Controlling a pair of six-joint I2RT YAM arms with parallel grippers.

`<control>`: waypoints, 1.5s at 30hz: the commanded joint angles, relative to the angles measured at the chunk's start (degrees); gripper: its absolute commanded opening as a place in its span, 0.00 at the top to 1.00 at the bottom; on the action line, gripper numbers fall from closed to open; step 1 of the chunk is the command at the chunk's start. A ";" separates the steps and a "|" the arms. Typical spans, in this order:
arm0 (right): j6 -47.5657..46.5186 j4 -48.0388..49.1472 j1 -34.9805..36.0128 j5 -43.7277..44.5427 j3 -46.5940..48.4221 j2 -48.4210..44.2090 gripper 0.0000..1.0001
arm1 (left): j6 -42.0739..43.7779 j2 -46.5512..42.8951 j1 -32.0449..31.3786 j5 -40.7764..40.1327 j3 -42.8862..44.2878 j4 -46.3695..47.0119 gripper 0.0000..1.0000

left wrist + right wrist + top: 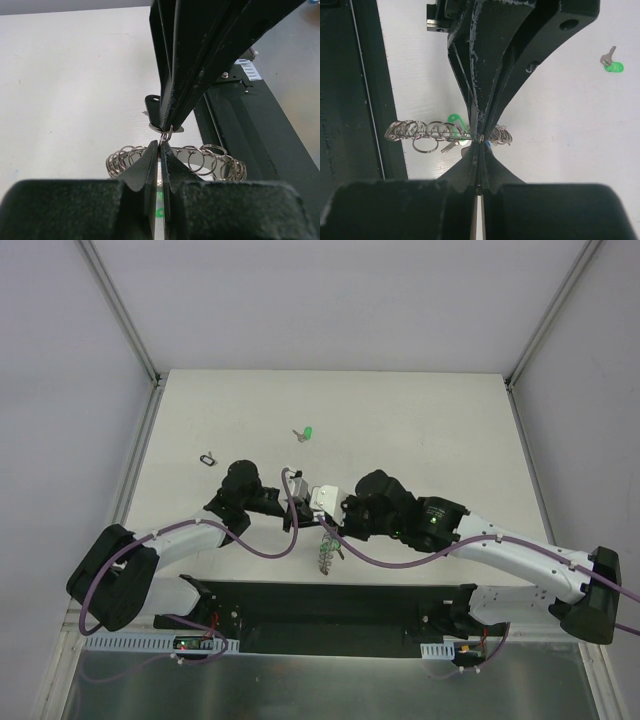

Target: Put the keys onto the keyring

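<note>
Reading the overhead view from the left, a small black loop [208,458] lies on the table [430,420] at about 10 o'clock from where the two arms meet. It is well apart from the work in hand.

Left gripper [160,150]: jaws closed, nipping one turn of the keyring [324,552].

Loose green key [306,433]: lies flat at 12 o'clock from the grippers and well apart from them. Its head is toward 3 o'clock and its blade toward 9. It is not yet fitted.

Keyring: a long coil of wire loops, held between the two grippers toward the near edge of the table. From overhead its long axis runs 12 to 6, with the free length trailing toward 6. In both wrist views it crosses from 9 to 3. Whether it touches the table cannot be told.

Hung green key [453,120]: seen among the loops in the right wrist view, with a blade just below it pointing to about 7 o'clock. Judged to be already on the ring.

Right gripper [479,150]: jaws closed, tips touching or nearly touching the left gripper's tips at the coil. In the left wrist view a black key [152,106] sits at these tips beside one small loop and appears to be pinched there.

Judgement: the task is partly done. One key is on, the black key appears to be mid-threading, and the loose green key remains. No other key can be made out with certainty.
</note>
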 commanded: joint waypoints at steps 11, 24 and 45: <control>0.83 -1.85 0.63 3.17 0.23 -2.21 0.99 | -17.07 -3.11 -0.04 -18.22 -6.40 21.98 1.00; 2.77 4.22 0.81 3.35 -3.46 -0.02 0.99 | -32.71 2.86 -0.83 -24.64 -10.62 45.70 1.00; -2.50 -5.10 0.81 2.82 4.45 1.30 0.99 | -8.74 -7.59 -1.00 -17.01 -9.31 17.17 0.48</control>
